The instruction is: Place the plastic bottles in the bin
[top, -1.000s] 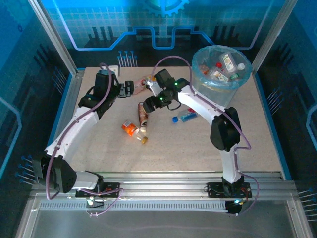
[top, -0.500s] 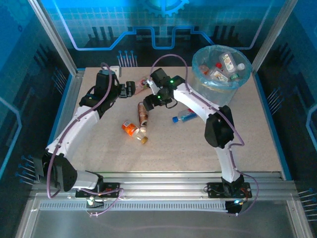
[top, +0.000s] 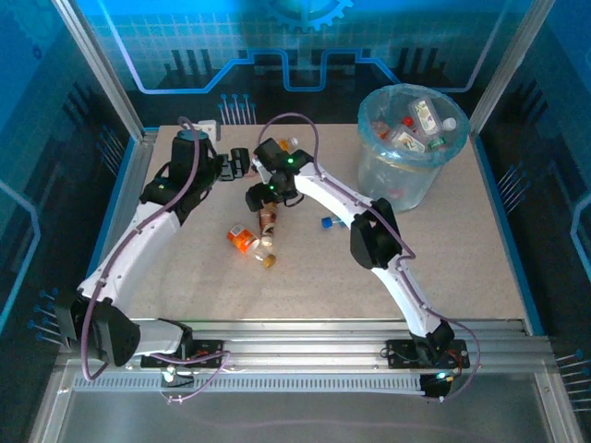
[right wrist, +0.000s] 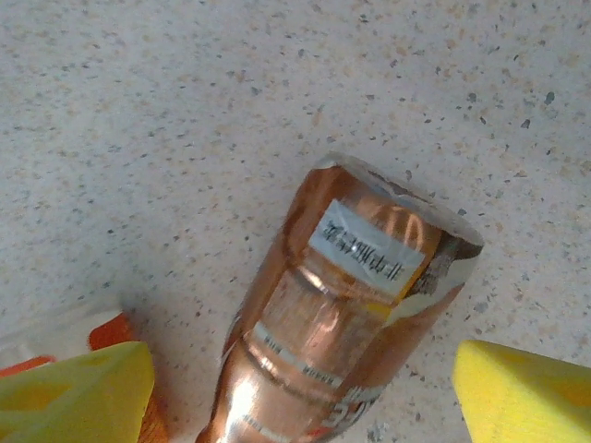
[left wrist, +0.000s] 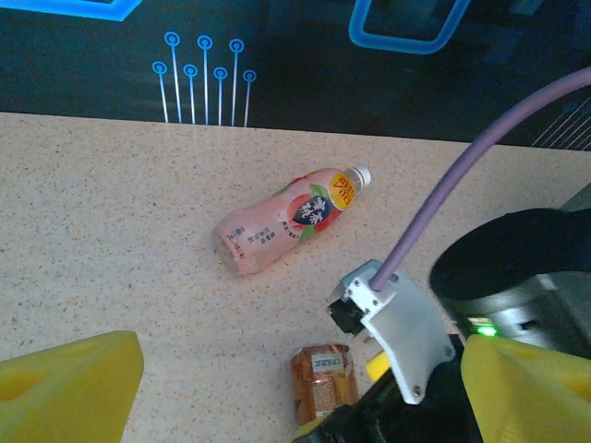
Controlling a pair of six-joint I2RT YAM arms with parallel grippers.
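The right hand [right wrist: 300, 392] hangs open and empty over the brown bottle [right wrist: 351, 305], which lies on the table [right wrist: 138, 111] well apart from the bin [top: 406, 180]. It would be best to lower until the 2 fingers straddle the bottle's body, then close squarely so it cannot roll out.

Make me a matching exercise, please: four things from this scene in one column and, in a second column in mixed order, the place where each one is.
Things
1. pink bottle
2. brown bottle
3. orange bottle
4. bin

Places
a. standing at the far right corner of the table
b. below the open fingers of the right hand
c. on its side near the table's far edge
d. lying closer to the table's near edge than the brown bottle

Pairs: 1-c, 2-b, 3-d, 4-a
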